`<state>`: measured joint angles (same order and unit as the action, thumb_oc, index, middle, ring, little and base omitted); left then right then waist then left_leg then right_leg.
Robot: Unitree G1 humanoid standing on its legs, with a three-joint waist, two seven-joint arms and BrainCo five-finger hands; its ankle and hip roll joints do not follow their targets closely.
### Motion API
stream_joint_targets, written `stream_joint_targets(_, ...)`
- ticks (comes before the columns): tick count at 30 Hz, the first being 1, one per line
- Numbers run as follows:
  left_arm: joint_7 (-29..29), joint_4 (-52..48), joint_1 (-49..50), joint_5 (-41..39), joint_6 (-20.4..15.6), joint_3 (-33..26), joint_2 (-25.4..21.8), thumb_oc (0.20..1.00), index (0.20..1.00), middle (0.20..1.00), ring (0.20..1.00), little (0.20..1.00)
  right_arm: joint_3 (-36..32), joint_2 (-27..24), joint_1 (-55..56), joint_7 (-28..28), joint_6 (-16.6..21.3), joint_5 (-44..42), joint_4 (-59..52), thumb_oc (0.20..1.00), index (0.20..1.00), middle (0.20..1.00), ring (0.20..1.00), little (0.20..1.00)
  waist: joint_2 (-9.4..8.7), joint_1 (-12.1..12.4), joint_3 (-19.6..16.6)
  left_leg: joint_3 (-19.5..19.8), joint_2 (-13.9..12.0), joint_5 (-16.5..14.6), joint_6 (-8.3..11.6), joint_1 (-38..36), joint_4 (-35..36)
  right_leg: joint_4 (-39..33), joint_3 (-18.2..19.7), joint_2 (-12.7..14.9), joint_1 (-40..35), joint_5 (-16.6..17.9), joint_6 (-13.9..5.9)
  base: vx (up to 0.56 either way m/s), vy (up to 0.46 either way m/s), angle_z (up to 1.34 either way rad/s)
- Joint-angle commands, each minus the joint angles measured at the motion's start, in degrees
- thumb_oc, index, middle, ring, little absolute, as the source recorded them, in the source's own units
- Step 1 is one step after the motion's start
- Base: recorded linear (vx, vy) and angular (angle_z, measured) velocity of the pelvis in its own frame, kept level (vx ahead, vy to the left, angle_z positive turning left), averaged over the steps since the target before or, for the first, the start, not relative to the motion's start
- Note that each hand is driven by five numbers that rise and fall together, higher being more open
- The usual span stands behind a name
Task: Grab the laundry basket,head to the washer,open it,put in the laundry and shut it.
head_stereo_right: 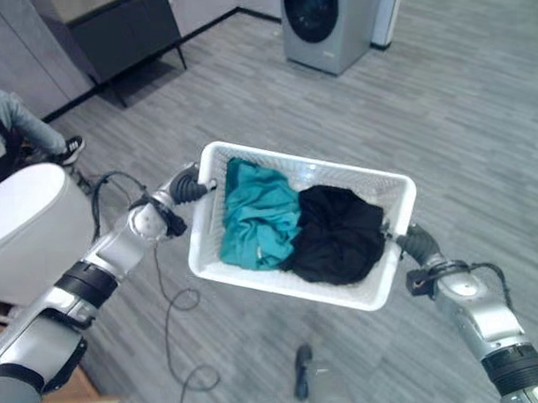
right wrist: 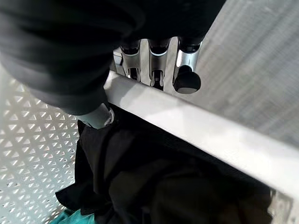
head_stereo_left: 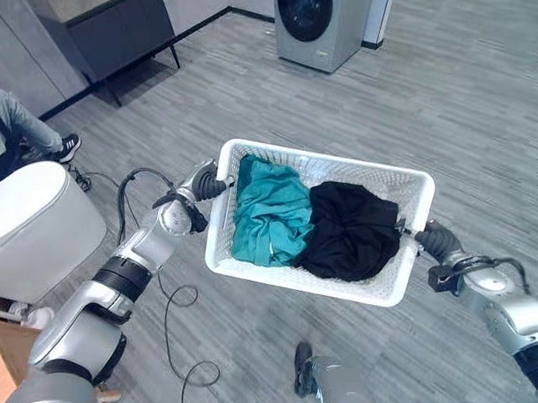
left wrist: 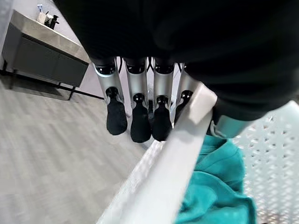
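Observation:
A white laundry basket [head_stereo_left: 289, 273] hangs in the air between my two hands, above the grey floor. Inside it lie a teal cloth [head_stereo_left: 269, 210] on the left and a black cloth [head_stereo_left: 349, 230] on the right. My left hand [head_stereo_left: 202, 184] pinches the basket's left rim [left wrist: 173, 172], with its fingers [left wrist: 135, 121] outside and the thumb inside by the teal cloth [left wrist: 215, 186]. My right hand [head_stereo_left: 429, 238] grips the right rim [right wrist: 196, 135], its fingers [right wrist: 187, 79] curled under it and the thumb over the black cloth [right wrist: 154, 186]. The washer [head_stereo_left: 320, 23] stands far ahead with its door closed.
A dark cabinet on legs [head_stereo_left: 113, 30] stands at the back left. A white rounded bin [head_stereo_left: 31, 227] sits close on my left. A person's leg and shoe [head_stereo_left: 37, 130] show behind it. Grey floor stretches from the basket to the washer.

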<state>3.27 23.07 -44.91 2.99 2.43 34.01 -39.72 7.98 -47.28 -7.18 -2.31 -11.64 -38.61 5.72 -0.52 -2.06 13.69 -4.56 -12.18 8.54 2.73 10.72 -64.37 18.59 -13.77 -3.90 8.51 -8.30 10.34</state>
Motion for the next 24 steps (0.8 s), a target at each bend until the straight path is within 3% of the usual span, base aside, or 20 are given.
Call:
stream_joint_targets(1, 0.3, -1.6, -3.7, -1.9, -3.5, -0.8, 1.2, 0.200, 0.200, 0.200, 0.200, 0.200, -1.2, 0.3, -6.1, 2.7, 7.5, -5.6, -10.2, 0.200, 0.200, 0.200, 0.200, 0.200, -2.22, 0.2, -3.1, -3.1, -0.4, -6.8, 0.59, -4.3, 11.8, -15.5, -1.8, 4.3, -8.8, 3.2, -9.85, 0.17, -0.114, -0.67)
stream_joint_targets(3, 0.0, -2.1, -4.0, -2.3, -3.4, -0.9, 1.7, 0.200, 0.200, 0.200, 0.200, 0.200, -1.8, 0.3, -4.7, 2.4, 7.3, -5.4, -11.1, 0.200, 0.200, 0.200, 0.200, 0.200, -3.65, 1.3, -2.2, -4.5, -0.3, -8.3, -0.74, 1.5, 15.8, -15.8, -2.4, 5.1, -10.7, 2.8, -9.79, 0.24, -0.103, -0.23)
stream_joint_targets(4, -0.3, -2.3, -4.0, -1.9, -3.3, -1.2, 2.2, 0.200, 0.200, 0.200, 0.200, 0.200, -2.7, 0.1, -3.2, 2.7, 7.2, -5.1, -12.1, 0.200, 0.200, 0.200, 0.200, 0.200, -3.91, 2.0, -1.9, -4.4, 0.4, -8.5, -0.27, 3.4, 25.6, -15.6, -2.8, 5.2, -12.0, 1.9, -10.40, 0.20, -0.022, -0.12)
stream_joint_targets(5, -0.2, -2.3, -4.1, -1.8, -3.2, -1.1, 2.3, 0.200, 0.200, 0.200, 0.200, 0.200, -2.8, 0.1, -3.0, 2.7, 7.2, -5.1, -12.2, 0.200, 0.200, 0.200, 0.200, 0.200, -4.17, 2.1, -1.8, -4.7, 0.7, -8.3, -0.33, 2.9, 26.2, -15.6, -2.7, 5.5, -12.2, 1.9, -10.47, 0.49, 0.051, -0.51)
stream_joint_targets(6, 0.0, -2.0, -4.2, -0.8, -3.0, -1.2, 2.9, 0.200, 0.200, 0.200, 0.200, 0.200, -3.8, 0.3, -1.7, 2.7, 7.9, -4.7, -13.0, 0.200, 0.200, 0.200, 0.200, 0.200, -3.67, 3.1, -1.6, -4.9, 2.1, -6.0, 0.37, 2.3, 49.8, -14.9, -3.3, 5.4, -14.1, 0.0, -11.85, 0.45, 0.072, -0.79)
stream_joint_targets(9, 0.2, -1.4, -4.2, -0.1, -2.9, -1.0, 2.9, 0.200, 0.200, 0.200, 0.200, 0.200, -3.9, 0.9, -1.9, 2.6, 8.6, -4.4, -12.8, 0.200, 0.200, 0.200, 0.200, 0.200, -3.18, 4.5, -1.4, -0.3, 4.1, -3.8, 0.99, 2.3, 66.4, -12.6, -2.9, 4.8, -16.6, -3.8, -12.05, 0.48, 0.060, -0.68)
stream_joint_targets(10, 0.2, -1.1, -4.6, 0.0, -2.9, -0.6, 3.1, 0.200, 0.200, 0.200, 0.200, 0.200, -2.9, 2.2, -3.1, 2.4, 9.0, -4.5, -11.9, 0.200, 0.200, 0.200, 0.200, 0.200, -2.93, 4.5, -1.3, 0.1, 4.0, -3.7, 1.29, 3.4, 69.0, -10.7, -2.1, 4.4, -17.5, -6.0, -11.78, 0.47, 0.066, 0.22)
stream_joint_targets(15, 0.4, -0.4, -4.7, 0.2, -3.0, -0.8, 3.6, 0.200, 0.200, 0.200, 0.200, 0.200, -0.7, 4.0, -5.5, 1.6, 8.9, -4.0, -10.2, 0.200, 0.200, 0.200, 0.200, 0.200, -2.04, 4.9, -2.4, -3.7, 3.6, -3.2, 0.68, 3.6, 68.5, -9.6, -0.9, 4.3, -19.8, -8.7, -12.43, 0.36, 0.088, -0.12)
stream_joint_targets(18, 0.2, -0.8, -4.1, 0.2, -3.5, -0.5, 2.3, 0.200, 0.200, 0.200, 0.200, 0.200, -0.4, 5.3, -5.7, 2.0, 8.7, -4.0, -10.8, 0.200, 0.200, 0.200, 0.200, 0.200, -2.04, 6.5, -5.1, -1.5, 5.4, -1.7, -0.13, 3.3, 64.8, -7.6, 1.1, 6.7, -21.5, -9.2, -13.77, 0.56, 0.193, -0.42)
stream_joint_targets(19, -0.1, -1.6, -3.4, 0.3, -3.7, -0.3, 1.8, 0.200, 0.200, 0.200, 0.200, 0.200, -0.2, 5.8, -5.4, 2.4, 8.9, -4.3, -11.0, 0.200, 0.200, 0.200, 0.200, 0.200, -2.53, 7.0, -5.7, -0.8, 6.8, -2.1, -0.69, 3.5, 63.3, -5.9, 1.1, 8.0, -21.8, -7.5, -14.67, 0.62, 0.217, -0.34)
stream_joint_targets(22, -0.6, -2.2, -2.2, 0.9, -3.8, 0.8, 1.0, 0.200, 0.200, 0.200, 0.200, 0.200, 0.8, 7.9, -5.8, 3.1, 8.5, -2.7, -10.2, 0.200, 0.200, 0.200, 0.200, 0.200, -3.81, 6.9, -6.9, -1.1, 11.7, -4.8, -4.01, 1.6, 58.4, 3.3, 3.5, 12.4, -19.8, 4.7, -17.73, 0.54, 0.262, -0.09)
stream_joint_targets(23, -0.6, -2.1, -1.9, 1.0, -4.0, 1.3, 1.2, 0.200, 0.200, 0.200, 0.200, 0.200, 1.6, 8.6, -6.2, 3.0, 8.7, -2.6, -9.3, 0.200, 0.200, 0.200, 0.200, 0.200, -3.97, 6.8, -7.2, -1.7, 13.4, -6.0, -5.36, 0.9, 57.9, 8.3, 4.0, 13.4, -18.6, 10.1, -18.82, 0.61, 0.370, 0.29)
stream_joint_targets(24, -0.4, -2.2, -2.1, 0.4, -3.7, 1.4, 1.3, 0.200, 0.200, 0.200, 0.200, 0.200, 1.8, 9.5, -7.0, 2.6, 8.5, -2.1, -8.7, 0.200, 0.200, 0.200, 0.200, 0.200, -3.13, 6.2, -7.1, -2.3, 14.0, -7.7, -7.06, -1.1, 58.1, 17.7, 4.3, 14.0, -15.3, 14.4, -19.42, 0.66, 0.426, 0.49)
